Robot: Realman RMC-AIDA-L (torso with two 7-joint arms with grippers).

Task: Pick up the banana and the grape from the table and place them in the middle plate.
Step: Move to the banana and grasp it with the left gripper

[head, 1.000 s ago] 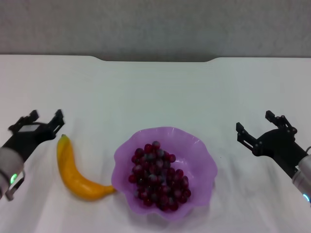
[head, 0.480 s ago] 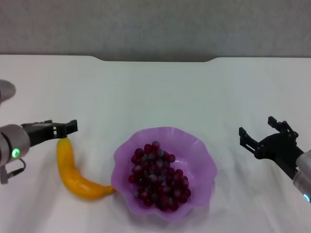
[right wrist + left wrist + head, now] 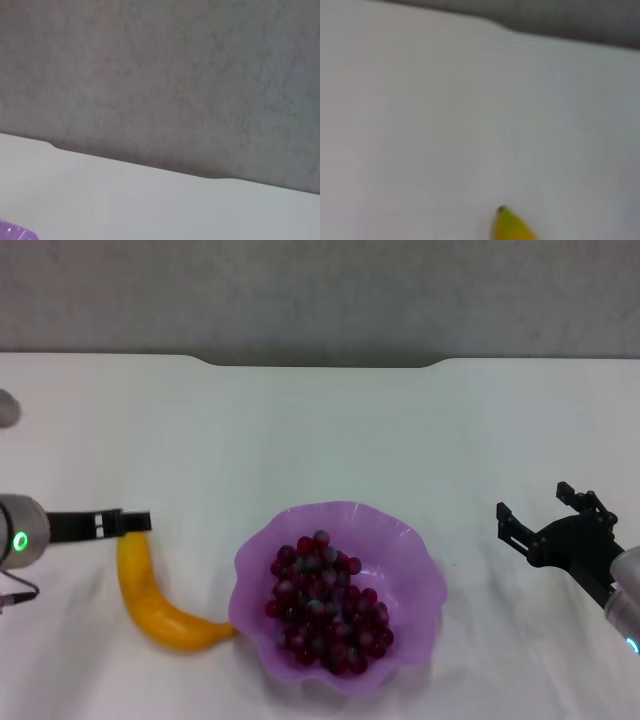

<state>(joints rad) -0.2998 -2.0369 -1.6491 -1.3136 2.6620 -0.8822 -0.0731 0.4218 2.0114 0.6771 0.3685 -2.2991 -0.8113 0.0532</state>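
— Where do we see the curved yellow-orange banana [image 3: 155, 598] now?

— It lies on the plain white table [image 3: 330, 430], just left of the translucent purple plate with the wavy rim [image 3: 412, 552], and its lower end touches that rim. Its green tip points away from us, and the left gripper [image 3: 128, 522] reaches in from the left with its dark fingertips right at this tip.

— Do the fingers hold it?

— No, but we cannot tell whether they are open or closed. From the head view the fingers look like one thin dark bar, seen edge-on, so their gap is hidden. In the left wrist view only the banana's tip [image 3: 510, 226] shows at the edge, with no fingers.

— And the bunch of dark red-purple grapes [image 3: 325, 602]?

— It rests inside the purple plate, filling the middle.

— The other arm?

— The right gripper [image 3: 548, 522] hovers over the table right of the plate, well apart from it, fingers spread wide and empty.
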